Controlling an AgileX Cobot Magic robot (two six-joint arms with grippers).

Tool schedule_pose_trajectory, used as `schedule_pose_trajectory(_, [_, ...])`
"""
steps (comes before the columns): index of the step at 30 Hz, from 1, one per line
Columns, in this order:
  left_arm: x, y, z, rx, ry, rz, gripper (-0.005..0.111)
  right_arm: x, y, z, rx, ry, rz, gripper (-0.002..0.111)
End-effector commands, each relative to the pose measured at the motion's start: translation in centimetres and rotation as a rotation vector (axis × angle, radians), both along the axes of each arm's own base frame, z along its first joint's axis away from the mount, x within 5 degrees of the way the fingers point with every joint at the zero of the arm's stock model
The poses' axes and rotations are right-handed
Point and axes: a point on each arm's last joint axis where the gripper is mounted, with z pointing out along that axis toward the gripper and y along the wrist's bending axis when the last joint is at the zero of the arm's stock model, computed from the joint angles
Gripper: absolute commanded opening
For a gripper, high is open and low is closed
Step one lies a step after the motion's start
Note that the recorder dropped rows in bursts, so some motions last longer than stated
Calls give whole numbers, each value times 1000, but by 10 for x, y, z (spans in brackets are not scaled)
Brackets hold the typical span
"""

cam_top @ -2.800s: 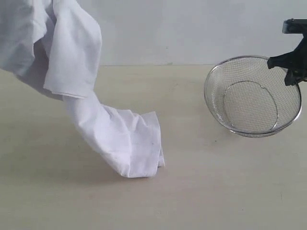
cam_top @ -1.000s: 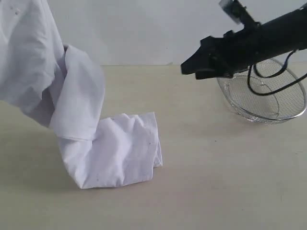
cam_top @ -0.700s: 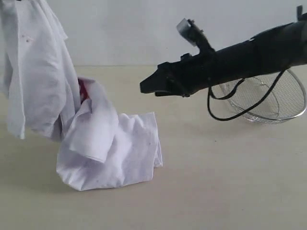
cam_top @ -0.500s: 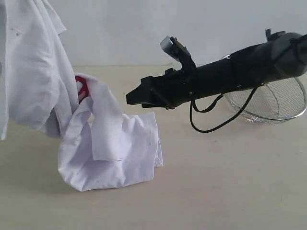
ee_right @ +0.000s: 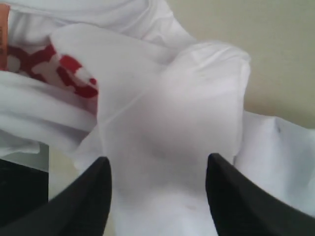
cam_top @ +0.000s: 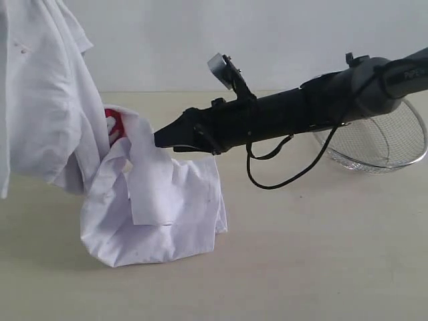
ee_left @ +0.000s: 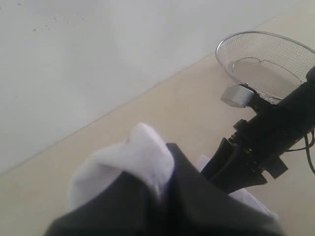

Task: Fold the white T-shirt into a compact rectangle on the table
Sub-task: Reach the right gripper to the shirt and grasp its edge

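The white T-shirt point(cam_top: 47, 100) hangs from beyond the top left of the exterior view, and its lower part lies crumpled on the table point(cam_top: 307, 254). A bit of red lettering point(cam_top: 114, 126) shows in a fold. My left gripper point(ee_left: 165, 172) is shut on a bunch of the white T-shirt point(ee_left: 133, 157); it is out of the exterior view. My right gripper point(cam_top: 162, 138) reaches across from the right to the shirt's raised fold. In the right wrist view the right gripper point(ee_right: 157, 167) stands open, its fingers either side of a fold of the white T-shirt point(ee_right: 172, 113).
A silver wire-mesh basket point(cam_top: 391, 150) stands on the table at the far right, behind the right arm; the same basket point(ee_left: 266, 64) shows in the left wrist view. A black cable point(cam_top: 281, 175) loops under the right arm. A pale wall backs the table.
The right arm has swung left from the basket, and its open jaws have reached the shirt's fold. The hanging shirt has sunk and bunched, showing the red lettering.
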Motion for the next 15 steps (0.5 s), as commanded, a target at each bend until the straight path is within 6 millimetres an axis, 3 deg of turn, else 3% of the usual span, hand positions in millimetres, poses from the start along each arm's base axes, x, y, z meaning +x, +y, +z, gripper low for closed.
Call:
schedule_pose_trajectory(1, [-2,1,4,-17,-25,4,4,-6,15,1,-20,-68,56,51])
schedule_pose_trajectory(3, [-2,1,4,-17,-25,4,4,-8,21,1,-24,-92,73,53])
schedule_pose_trajectory(9, [-2,1,4,-17,-25,4,4,-4,23,-1,-50,-101,8,78])
schedule_pose_trajectory(15, [-2,1,4,-17,-25,4,4,1,23,-4,-117,-135,-43,72])
